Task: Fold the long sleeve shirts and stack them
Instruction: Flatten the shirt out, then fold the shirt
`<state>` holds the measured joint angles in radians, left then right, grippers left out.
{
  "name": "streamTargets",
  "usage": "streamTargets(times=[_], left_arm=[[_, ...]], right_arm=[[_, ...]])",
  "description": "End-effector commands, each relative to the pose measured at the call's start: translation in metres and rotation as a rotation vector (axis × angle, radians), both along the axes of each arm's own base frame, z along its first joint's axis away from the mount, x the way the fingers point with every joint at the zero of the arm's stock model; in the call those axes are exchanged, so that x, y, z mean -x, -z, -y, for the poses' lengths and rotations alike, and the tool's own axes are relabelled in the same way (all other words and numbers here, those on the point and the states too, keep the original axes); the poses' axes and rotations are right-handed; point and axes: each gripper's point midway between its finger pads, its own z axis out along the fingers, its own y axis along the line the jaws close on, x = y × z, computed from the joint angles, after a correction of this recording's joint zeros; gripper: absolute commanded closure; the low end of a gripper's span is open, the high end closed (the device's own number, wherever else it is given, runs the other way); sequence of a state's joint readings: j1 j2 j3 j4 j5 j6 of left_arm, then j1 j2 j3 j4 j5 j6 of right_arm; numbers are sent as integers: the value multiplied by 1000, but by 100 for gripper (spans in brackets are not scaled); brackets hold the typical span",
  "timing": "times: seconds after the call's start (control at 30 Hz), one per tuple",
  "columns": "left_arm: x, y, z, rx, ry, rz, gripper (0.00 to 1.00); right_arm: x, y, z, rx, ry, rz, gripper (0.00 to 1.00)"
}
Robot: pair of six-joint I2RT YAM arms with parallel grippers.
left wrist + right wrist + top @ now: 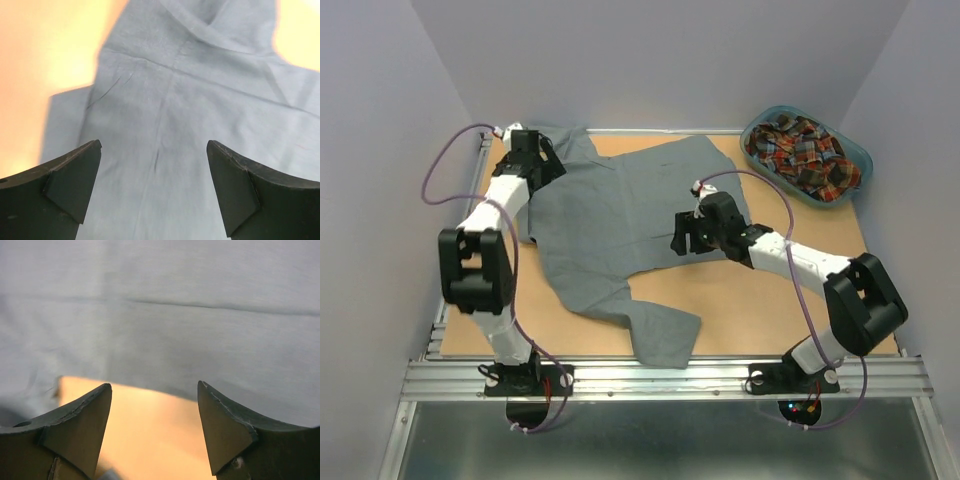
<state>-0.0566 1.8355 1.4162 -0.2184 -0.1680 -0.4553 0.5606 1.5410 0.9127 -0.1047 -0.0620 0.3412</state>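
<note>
A plain grey long sleeve shirt (610,215) lies spread over the brown table, one sleeve trailing toward the near edge. The plaid shirt (803,152) is bunched up in the teal basket at the far right. My left gripper (552,160) hovers over the grey shirt's far left part, open, with only flat grey cloth (160,150) below its black fingers (75,180). My right gripper (678,240) is at the shirt's right hem, open, its fingertips (95,415) over the cloth just inside its edge (165,355).
The teal oval basket (855,160) stands at the table's far right corner. Purple cables loop off both arms. A metal rail (660,378) runs along the near edge. White walls close in on three sides. Bare table (750,310) shows at the near right.
</note>
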Motion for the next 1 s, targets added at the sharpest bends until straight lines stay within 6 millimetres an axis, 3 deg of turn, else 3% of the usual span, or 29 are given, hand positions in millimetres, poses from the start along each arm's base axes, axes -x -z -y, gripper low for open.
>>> streamTargets(times=[0.0,0.03,0.07,0.1,0.17,0.27,0.3,0.37,0.4,0.47,0.63,0.83,0.97], left_arm=[[47,-82,-7,18,-37,201,2],[60,-80,-6,29,-33,202,2],[76,-96,-5,43,-28,247,2],[97,-69,-5,54,-37,190,2],[133,-50,0,93,-29,174,2],[165,-39,11,164,-3,189,2],[180,-15,18,195,26,138,2],[195,-4,22,228,21,126,2],[206,16,22,234,9,85,2],[215,27,23,263,-19,71,3],[220,44,31,344,-50,63,6],[225,67,33,356,-56,3,11],[230,78,37,362,-58,-27,23]], right_arm=[[36,-4,-22,-4,-137,13,26],[41,-4,-21,-4,-134,13,26],[42,-2,-18,-1,-117,8,26],[40,1,-6,18,-38,15,26],[35,-1,12,53,54,43,27],[25,-9,48,96,212,95,27],[22,-11,57,95,247,98,27],[14,-9,83,68,348,73,27],[13,-8,89,34,376,50,27],[9,-3,112,11,459,22,20],[7,2,132,-51,574,-16,0],[10,16,150,-107,689,-84,0],[8,24,156,-118,723,-107,0]])
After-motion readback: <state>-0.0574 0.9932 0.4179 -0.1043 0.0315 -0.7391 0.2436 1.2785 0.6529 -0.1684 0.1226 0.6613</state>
